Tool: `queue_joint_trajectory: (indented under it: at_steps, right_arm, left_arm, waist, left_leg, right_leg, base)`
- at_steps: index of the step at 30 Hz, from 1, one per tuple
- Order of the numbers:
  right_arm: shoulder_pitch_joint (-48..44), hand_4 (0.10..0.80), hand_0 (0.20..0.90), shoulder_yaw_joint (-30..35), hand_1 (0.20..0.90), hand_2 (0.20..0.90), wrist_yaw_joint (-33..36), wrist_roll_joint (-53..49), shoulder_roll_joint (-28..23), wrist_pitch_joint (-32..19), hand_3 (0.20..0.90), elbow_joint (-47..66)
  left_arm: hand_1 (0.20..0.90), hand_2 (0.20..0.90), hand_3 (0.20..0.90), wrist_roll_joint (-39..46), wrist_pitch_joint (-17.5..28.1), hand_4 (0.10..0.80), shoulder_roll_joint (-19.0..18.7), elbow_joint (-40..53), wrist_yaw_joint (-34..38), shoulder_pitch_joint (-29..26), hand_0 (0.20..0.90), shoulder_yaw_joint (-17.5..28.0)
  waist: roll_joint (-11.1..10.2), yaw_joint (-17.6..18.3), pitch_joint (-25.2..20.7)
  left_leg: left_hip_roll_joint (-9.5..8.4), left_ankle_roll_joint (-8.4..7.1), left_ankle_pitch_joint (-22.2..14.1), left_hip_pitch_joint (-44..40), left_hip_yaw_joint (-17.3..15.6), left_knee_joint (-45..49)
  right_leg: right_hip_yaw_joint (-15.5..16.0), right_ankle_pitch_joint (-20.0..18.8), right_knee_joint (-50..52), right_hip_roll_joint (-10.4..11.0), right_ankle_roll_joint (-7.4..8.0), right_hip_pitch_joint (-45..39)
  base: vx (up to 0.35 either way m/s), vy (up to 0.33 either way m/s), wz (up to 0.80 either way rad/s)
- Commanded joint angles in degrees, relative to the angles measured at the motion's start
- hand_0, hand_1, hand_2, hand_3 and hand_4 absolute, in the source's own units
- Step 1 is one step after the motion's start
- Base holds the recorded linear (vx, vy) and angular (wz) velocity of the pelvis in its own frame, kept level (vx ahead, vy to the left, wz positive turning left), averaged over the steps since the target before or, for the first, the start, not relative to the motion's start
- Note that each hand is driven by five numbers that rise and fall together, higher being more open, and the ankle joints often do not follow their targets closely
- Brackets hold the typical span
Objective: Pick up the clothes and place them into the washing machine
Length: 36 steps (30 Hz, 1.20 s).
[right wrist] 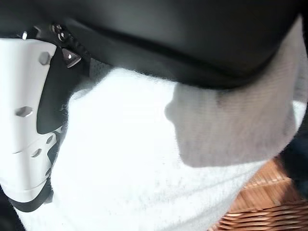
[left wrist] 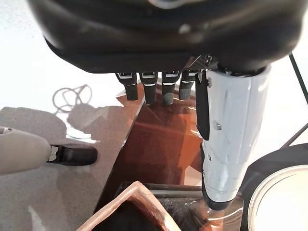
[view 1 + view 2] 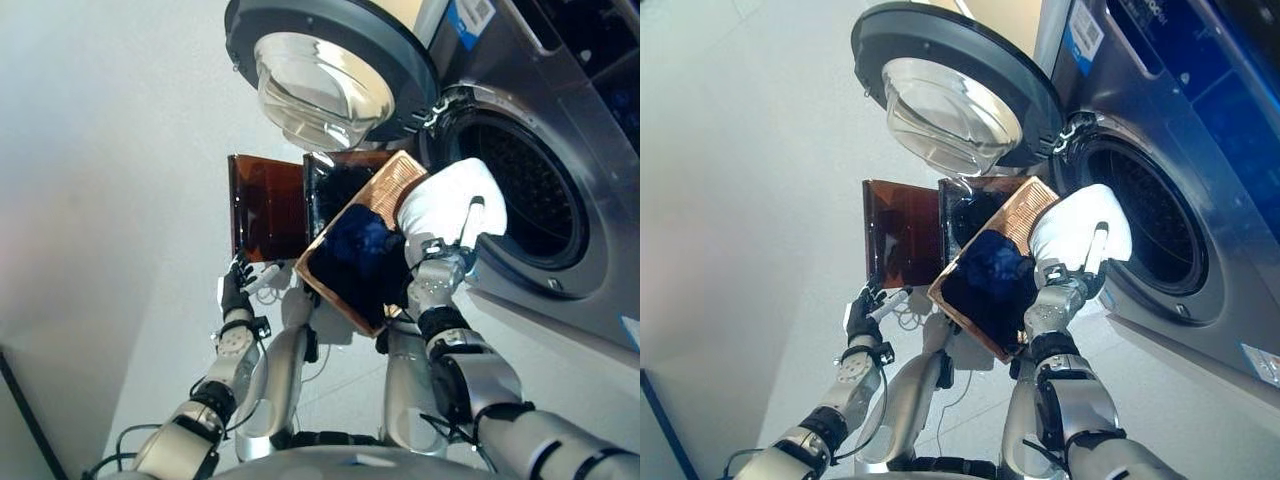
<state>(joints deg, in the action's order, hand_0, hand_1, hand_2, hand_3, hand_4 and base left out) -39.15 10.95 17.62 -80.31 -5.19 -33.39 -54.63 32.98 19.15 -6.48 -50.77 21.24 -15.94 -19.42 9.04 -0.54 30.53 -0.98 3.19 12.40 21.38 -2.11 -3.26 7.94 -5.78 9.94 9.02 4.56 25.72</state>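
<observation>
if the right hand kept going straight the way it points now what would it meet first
Most likely the washing machine's open drum. The right hand, shut on the white garment, points down toward the opening from above the woven basket. Depth is unclear, so the door rim could come first.

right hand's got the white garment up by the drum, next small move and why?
Probably carry the white garment further through the drum opening before letting go. The right hand has it bunched just in front of the opening, above the wicker basket, and the door stands open, so the path looks clear. Released here, it would likely drop outside.
</observation>
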Motion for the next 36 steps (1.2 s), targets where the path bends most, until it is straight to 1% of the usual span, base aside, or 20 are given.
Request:
queue_joint_trajectory:
  at_steps: [1, 5, 6, 7, 9, 10, 11, 13, 16, 17, 20, 22, 23, 25, 33, 34, 35, 36]
  right_arm:
    - [-4.4, 0.3, 0.2, 3.1, 0.2, 0.2, -1.8, -0.5, -1.7, -4.7, 0.2, 5.7]
    - [-8.7, 0.3, 0.2, 5.9, 0.2, 0.2, -0.5, -0.9, -7.2, -5.3, 0.2, 3.2]
    - [-8.9, 0.3, 0.2, 5.9, 0.2, 0.2, -0.5, -0.9, -7.4, -5.3, 0.2, 3.0]
    - [-11.3, 0.3, 0.2, 6.8, 0.2, 0.2, 0.2, -1.1, -10.4, -5.3, 0.2, 1.3]
    - [-14.0, 0.3, 0.2, 7.5, 0.2, 0.2, 1.0, -1.0, -13.8, -5.0, 0.2, -0.7]
    - [-16.4, 0.3, 0.2, 7.8, 0.2, 0.2, 1.6, -1.0, -17.0, -4.6, 0.2, -2.3]
    - [-16.6, 0.3, 0.2, 7.8, 0.2, 0.2, 1.5, -1.0, -17.3, -4.5, 0.2, -2.6]
    - [-19.6, 0.3, 0.2, 7.3, 0.2, 0.2, 1.8, -1.0, -21.0, -4.2, 0.2, -4.1]
    - [-22.3, 0.3, 0.2, 6.8, 0.2, 0.2, 2.6, -0.6, -25.1, -3.0, 0.2, -6.5]
    - [-24.1, 0.3, 0.2, 6.3, 0.2, 0.2, 2.9, -0.3, -27.6, -2.4, 0.2, -7.9]
    - [-26.1, 0.3, 0.2, 5.4, 0.2, 0.2, 2.9, -0.4, -30.0, -1.7, 0.2, -9.4]
    - [-27.6, 0.3, 0.2, 4.9, 0.2, 0.2, 2.9, -0.7, -31.9, -1.5, 0.2, -10.2]
    - [-28.2, 0.3, 0.2, 4.6, 0.2, 0.2, 3.0, -0.9, -32.7, -1.6, 0.2, -10.6]
    - [-29.7, 0.3, 0.2, 4.1, 0.2, 0.2, 3.7, -0.9, -34.8, -1.6, 0.2, -11.5]
    - [-31.9, 0.3, 0.2, 3.8, 0.2, 0.2, 5.2, -1.3, -38.1, -2.0, 0.2, -13.1]
    - [-32.3, 0.3, 0.2, 4.3, 0.2, 0.2, 6.3, -1.3, -39.1, -2.5, 0.2, -13.6]
    - [-32.5, 0.3, 0.2, 4.8, 0.2, 0.2, 7.5, -1.3, -39.9, -3.0, 0.2, -13.9]
    - [-32.5, 0.3, 0.2, 4.8, 0.2, 0.2, 7.6, -1.3, -39.9, -3.0, 0.2, -13.8]
  left_arm:
    - [0.9, 0.9, 0.9, 0.5, 2.1, 0.8, -1.0, -1.0, 0.1, 1.2, 0.9, -1.5]
    - [0.9, 0.9, 0.9, 0.2, 2.3, 0.8, -1.4, 0.1, -0.7, 2.3, 0.9, -2.1]
    - [0.9, 0.9, 0.9, 0.2, 2.3, 0.8, -1.3, 0.2, -0.7, 2.2, 0.9, -2.1]
    - [0.9, 0.9, 0.9, 0.0, 2.3, 0.8, -1.5, 0.0, -1.1, 2.7, 0.9, -2.4]
    - [0.9, 0.9, 0.9, 0.0, 2.3, 0.8, -1.7, 0.0, -1.6, 3.1, 0.9, -2.6]
    - [0.9, 0.9, 0.9, -0.3, 2.3, 0.8, -1.9, -0.2, -2.0, 3.4, 0.9, -2.9]
    - [0.9, 0.9, 0.9, -0.3, 2.3, 0.8, -1.9, -0.2, -2.0, 3.3, 0.9, -2.9]
    - [0.9, 0.9, 0.9, -0.6, 2.4, 0.8, -2.1, 0.0, -2.5, 3.7, 0.9, -3.3]
    - [0.9, 0.9, 0.9, -1.0, 2.3, 0.8, -2.2, 0.1, -2.8, 4.3, 0.9, -3.9]
    - [0.9, 0.9, 0.9, -1.2, 2.2, 0.8, -2.3, 0.3, -3.2, 4.5, 0.9, -4.3]
    - [0.9, 0.9, 0.9, -1.2, 2.1, 0.8, -2.3, 0.1, -3.4, 4.5, 0.9, -4.8]
    - [0.9, 0.9, 0.9, -1.2, 2.1, 0.8, -2.2, 0.3, -3.6, 4.5, 0.9, -5.0]
    - [0.9, 0.9, 0.9, -1.2, 2.1, 0.8, -2.3, 0.4, -3.7, 4.6, 0.9, -5.2]
    - [0.9, 0.9, 0.9, -1.2, 1.9, 0.8, -2.4, 0.8, -3.9, 4.9, 0.9, -5.4]
    - [0.9, 0.9, 0.9, -1.2, 2.0, 0.8, -2.6, 1.5, -4.0, 5.0, 0.9, -6.0]
    - [0.9, 0.9, 0.9, -1.2, 1.9, 0.8, -2.6, 1.9, -4.0, 5.3, 0.9, -6.0]
    - [0.9, 0.9, 0.9, -1.1, 2.0, 0.8, -2.7, 2.3, -3.9, 5.5, 0.9, -6.1]
    - [0.9, 0.9, 0.9, -1.1, 2.0, 0.8, -2.7, 2.4, -3.9, 5.5, 0.9, -6.1]
  waist:
    - [-0.2, 0.5, -2.4]
    - [0.8, 0.3, -2.8]
    - [0.9, 0.3, -2.7]
    - [1.5, 0.0, -2.9]
    - [1.9, -0.2, -3.2]
    - [2.3, -0.3, -3.4]
    - [2.4, -0.3, -3.3]
    - [3.0, -0.6, -3.6]
    - [3.5, -0.9, -4.3]
    - [3.8, -1.1, -4.6]
    - [4.0, -1.4, -5.1]
    - [4.3, -1.5, -5.2]
    - [4.4, -1.5, -5.4]
    - [4.8, -1.6, -5.6]
    - [5.9, -1.8, -5.8]
    - [6.5, -1.9, -5.9]
    - [7.0, -1.9, -6.0]
    - [7.1, -1.9, -5.9]
  left_leg:
    - [-1.92, -3.53, -8.3, 2.2, -0.8, 7.5]
    - [-2.23, -3.52, -8.2, 2.4, -0.9, 7.2]
    - [-2.21, -3.47, -7.9, 2.6, -0.9, 7.1]
    - [-2.35, -3.45, -7.8, 2.6, -0.9, 7.1]
    - [-2.46, -3.5, -8.1, 2.4, -1.0, 6.9]
    - [-2.52, -3.48, -8.2, 2.4, -1.0, 6.8]
    - [-2.5, -3.43, -7.8, 2.6, -1.0, 6.8]
    - [-2.55, -3.46, -7.7, 2.6, -1.0, 6.6]
    - [-2.77, -3.6, -7.9, 2.3, -1.1, 6.3]
    - [-2.77, -3.54, -7.5, 2.4, -1.1, 6.1]
    - [-2.86, -3.62, -7.9, 2.1, -1.1, 5.9]
    - [-2.75, -3.58, -7.4, 2.5, -1.3, 5.9]
    - [-2.82, -3.67, -7.8, 2.2, -1.3, 5.8]
    - [-2.83, -3.62, -7.4, 2.3, -1.2, 5.7]
    - [-3.09, -3.79, -7.4, 2.2, -1.3, 5.2]
    - [-3.21, -3.77, -6.9, 2.4, -1.4, 5.0]
    - [-3.41, -3.88, -7.2, 2.1, -1.4, 4.8]
    - [-3.37, -3.82, -6.9, 2.3, -1.4, 4.8]
  right_leg:
    - [-3.0, 1.2, -0.7, 6.7, 2.73, -1.6]
    - [-3.3, 1.2, -0.8, 6.8, 2.81, -1.3]
    - [-3.3, 0.8, -0.9, 6.8, 2.75, -1.1]
    - [-3.5, 0.9, -0.8, 6.7, 2.77, -1.0]
    - [-3.6, 1.4, -0.7, 6.8, 2.84, -1.0]
    - [-3.7, 1.5, -0.4, 6.8, 2.88, -0.8]
    - [-3.8, 1.1, -0.5, 6.8, 2.82, -0.6]
    - [-4.1, 1.2, -0.3, 6.8, 2.85, -0.4]
    - [-4.1, 1.6, -0.1, 7.0, 2.95, -0.5]
    - [-4.2, 1.3, -0.2, 6.9, 2.89, -0.3]
    - [-4.2, 1.8, -0.1, 6.9, 2.97, -0.3]
    - [-4.3, 1.3, 0.0, 6.9, 2.9, 0.1]
    - [-4.3, 1.9, 0.2, 6.9, 2.97, 0.0]
    - [-4.4, 1.7, 0.5, 6.9, 2.88, 0.3]
    - [-4.9, 2.4, 0.9, 7.0, 2.85, 0.7]
    - [-5.0, 2.0, 0.8, 7.0, 2.78, 1.0]
    - [-5.1, 2.6, 0.9, 7.2, 2.87, 0.9]
    - [-5.1, 2.2, 0.9, 7.1, 2.8, 1.1]
  base:
    - [-0.012, 0.006, -0.05]
    - [0.011, 0.004, -0.08]
    - [0.0, 0.0, 0.0]
    - [0.0, 0.0, 0.0]
    - [0.016, -0.001, 0.01]
    - [0.0, 0.0, 0.0]
    - [-0.012, 0.0, 0.03]
    - [0.019, 0.001, 0.01]
    - [0.015, 0.001, 0.0]
    - [0.0, 0.0, 0.0]
    - [0.018, -0.004, 0.03]
    - [0.0, 0.0, 0.0]
    - [0.0, 0.0, 0.0]
    - [0.0, 0.0, 0.0]
    - [0.019, -0.001, -0.03]
    - [0.031, 0.011, 0.02]
    - [0.008, 0.013, 0.04]
    - [0.052, 0.011, 0.04]
